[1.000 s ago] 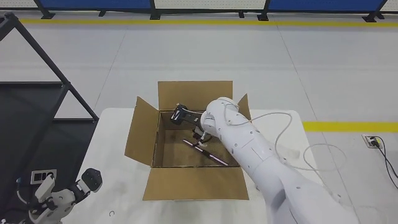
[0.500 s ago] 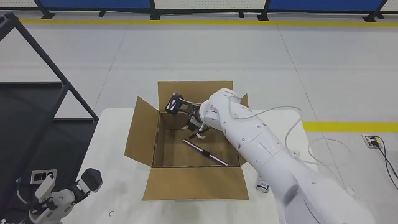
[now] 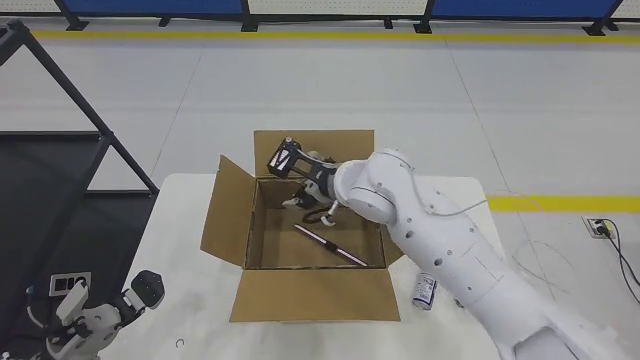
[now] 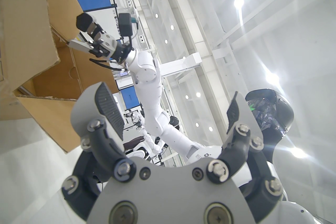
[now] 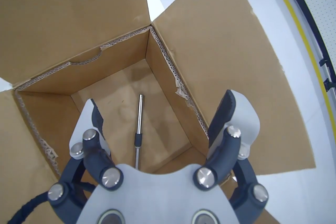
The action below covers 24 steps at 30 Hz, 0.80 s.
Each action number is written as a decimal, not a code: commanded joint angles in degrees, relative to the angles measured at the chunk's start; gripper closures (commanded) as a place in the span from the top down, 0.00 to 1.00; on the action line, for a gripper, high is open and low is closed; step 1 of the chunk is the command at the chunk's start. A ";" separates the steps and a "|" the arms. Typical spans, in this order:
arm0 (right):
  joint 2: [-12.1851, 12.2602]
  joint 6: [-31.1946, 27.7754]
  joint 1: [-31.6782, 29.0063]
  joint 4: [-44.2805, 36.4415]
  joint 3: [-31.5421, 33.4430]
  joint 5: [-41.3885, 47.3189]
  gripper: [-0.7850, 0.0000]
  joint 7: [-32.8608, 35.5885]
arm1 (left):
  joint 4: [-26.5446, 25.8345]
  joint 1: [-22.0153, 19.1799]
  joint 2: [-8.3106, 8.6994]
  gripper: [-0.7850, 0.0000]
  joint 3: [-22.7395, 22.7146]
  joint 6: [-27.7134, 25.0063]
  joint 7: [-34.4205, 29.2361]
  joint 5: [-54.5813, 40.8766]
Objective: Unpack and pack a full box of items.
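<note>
right gripper (image 5: 160, 99): fingers spread wide, nothing between them. it hangs above the open box (image 3: 310, 295), tilted down toward the inside. judgement: it has just let go of the rod and is rising away from it.

rod (image 5: 139, 117): metal, with a dark band partway along. it lies flat on the box floor, below the right gripper and apart from it, its length running roughly in line with the gap between the fingers. judgement: the rod has just been put into the box and the can outside is the likely next pick.

small can (image 3: 425, 290): on the table (image 3: 180, 210) outside the box, behind the right gripper on the arm's side. probably still to be packed; too small to tell whether it stands or lies.

left gripper (image 4: 168, 93): open, empty, pointing up at the ceiling, well apart from the box. judgement: parked out of the way.

hidden: the palm plate cuts off the rod's near end in the right wrist view. in the top view the arm covers the box corner beneath it, so i cannot say the rod is the only thing inside.
</note>
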 commanded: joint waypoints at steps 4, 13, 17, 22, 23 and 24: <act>7.20 2.06 -20.60 -28.45 18.66 -3.80 1.00 4.04 | 0.00 0.00 0.00 1.00 0.00 0.00 0.00 0.00; 8.45 1.97 -26.49 -34.01 23.67 -3.17 1.00 4.31 | 0.00 0.00 0.00 1.00 0.00 0.00 0.00 0.00; 8.45 1.97 -26.49 -34.01 23.67 -3.17 1.00 4.31 | 0.00 0.00 0.00 1.00 0.00 0.00 0.00 0.00; 8.45 1.97 -26.49 -34.01 23.67 -3.17 1.00 4.31 | 0.00 0.00 0.00 1.00 0.00 0.00 0.00 0.00; 8.46 1.74 -26.69 -34.48 23.68 -2.98 1.00 3.73 | 0.00 0.00 0.00 1.00 0.00 0.00 0.00 0.00; 8.53 0.99 -27.35 -35.37 23.85 -2.85 1.00 2.72 | 0.00 0.00 0.00 1.00 0.00 0.00 0.00 0.00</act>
